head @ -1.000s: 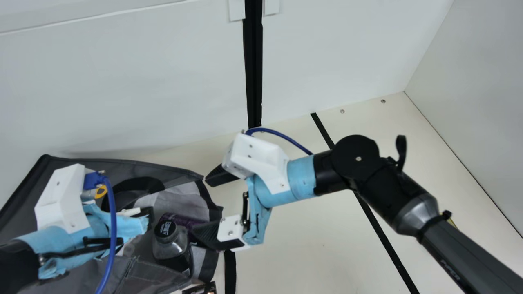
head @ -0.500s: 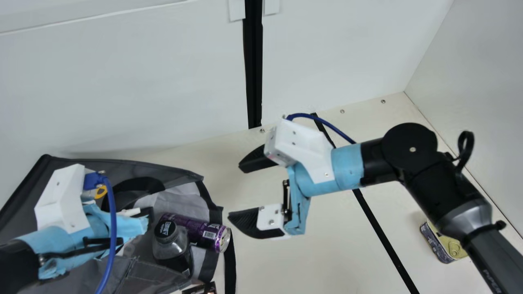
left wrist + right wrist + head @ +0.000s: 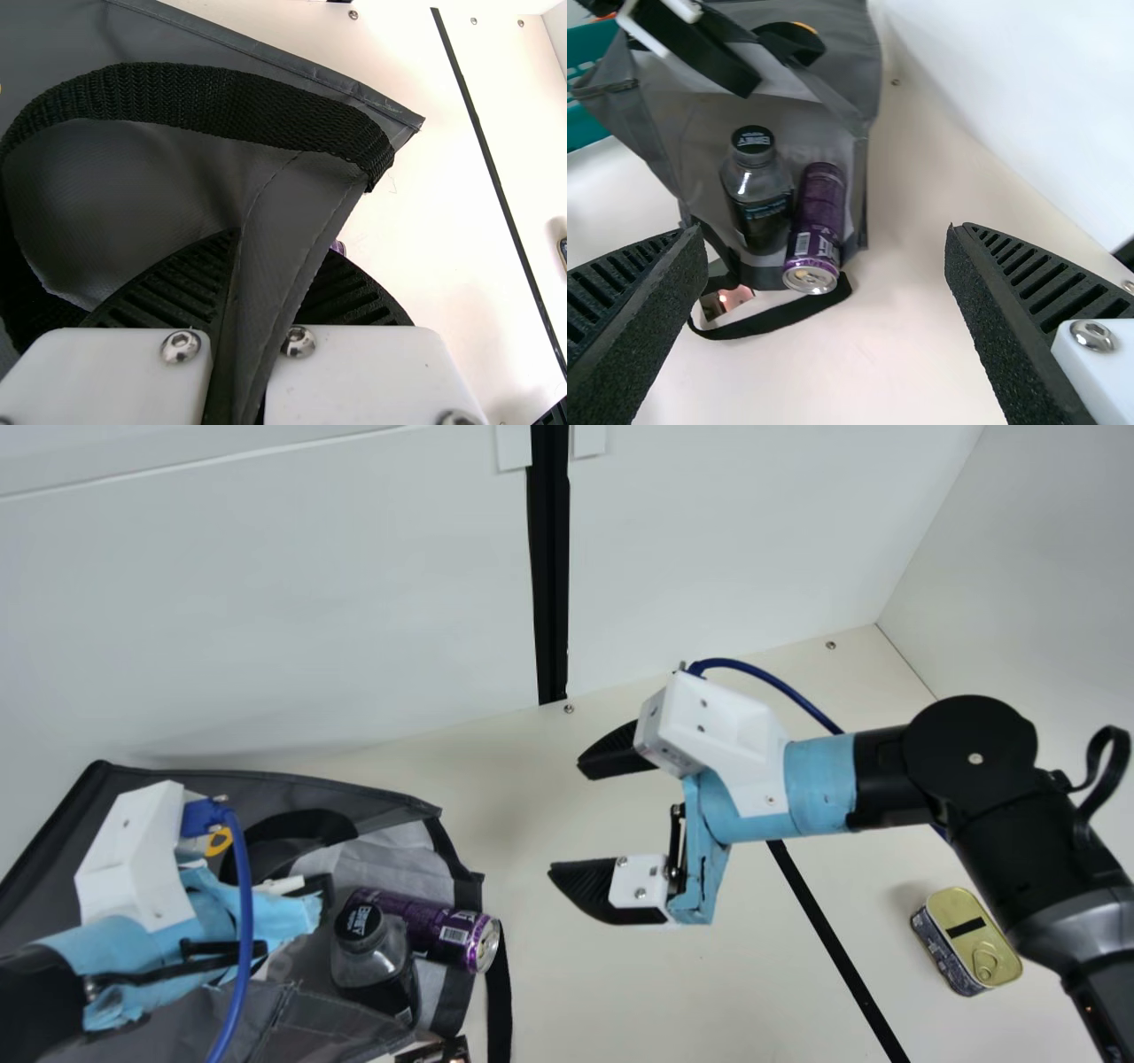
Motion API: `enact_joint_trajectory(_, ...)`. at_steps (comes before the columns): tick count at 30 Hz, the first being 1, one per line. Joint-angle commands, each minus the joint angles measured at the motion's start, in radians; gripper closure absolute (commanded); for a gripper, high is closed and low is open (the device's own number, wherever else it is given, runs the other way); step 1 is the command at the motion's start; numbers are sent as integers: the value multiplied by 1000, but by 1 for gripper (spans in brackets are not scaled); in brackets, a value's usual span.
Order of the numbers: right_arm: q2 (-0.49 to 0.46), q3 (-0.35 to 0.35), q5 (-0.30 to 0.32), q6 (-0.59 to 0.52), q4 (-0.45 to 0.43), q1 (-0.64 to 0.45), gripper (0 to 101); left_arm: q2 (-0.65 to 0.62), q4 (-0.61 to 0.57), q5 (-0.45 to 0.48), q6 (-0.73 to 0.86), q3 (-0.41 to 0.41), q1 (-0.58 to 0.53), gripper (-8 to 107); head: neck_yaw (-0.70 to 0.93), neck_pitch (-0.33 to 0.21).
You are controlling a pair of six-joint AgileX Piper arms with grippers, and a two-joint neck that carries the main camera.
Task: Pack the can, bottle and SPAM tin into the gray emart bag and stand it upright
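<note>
1. Right gripper (image 3: 567, 820): yours, standing wide open, nothing between its fingers; held above the table (image 3: 620, 1001), to the right of the bag's mouth.
2. Left gripper (image 3: 297, 886): yours, closed on a fold of the bag's edge, one ribbed finger on each side of the cloth.
3. Gray emart bag (image 3: 381, 799): around your left gripper and ahead of your right one, its mouth turned toward the latter. A black handle (image 3: 221, 102) loops just beyond your left fingers.
4. Can, purple: ahead of your right gripper's fingertips, lying in the bag mouth, metal end (image 3: 486, 945) poking out past the rim.
5. Bottle (image 3: 376, 965), dark, black-capped: inside the bag, just beside the can, nearer your left gripper. Whether the two touch, you cannot tell.
6. SPAM tin (image 3: 970, 943): out of the bag, on the table behind your right gripper, near that arm; gold lid and ring pull upward.
7. Black line (image 3: 833, 939): on the table, between your right gripper and the tin.
</note>
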Motion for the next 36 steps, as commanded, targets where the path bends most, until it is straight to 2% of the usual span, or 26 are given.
enact_joint_trajectory(1, -7, -1, -2, 9, -10, -21, 6, 0, 0, 0, 0, 0, 0, 107, -1, -23)
enact_joint_trajectory(14, -81, -24, -2, 79, -116, -192, 6, 0, 0, 0, 0, 0, 0, 107, -1, -23)
enact_joint_trajectory(17, -101, -20, -21, 107, -152, -214, 6, 0, 0, 0, 0, 0, 0, 107, -1, -23)
enact_joint_trajectory(26, -164, -1, -87, 239, -296, -269, 6, 0, 0, 0, 0, 0, 0, 107, -1, -23)
enact_joint_trajectory(36, -224, 13, -137, 417, -497, -303, 6, 0, 0, 0, 0, 0, 0, 107, -1, -23)
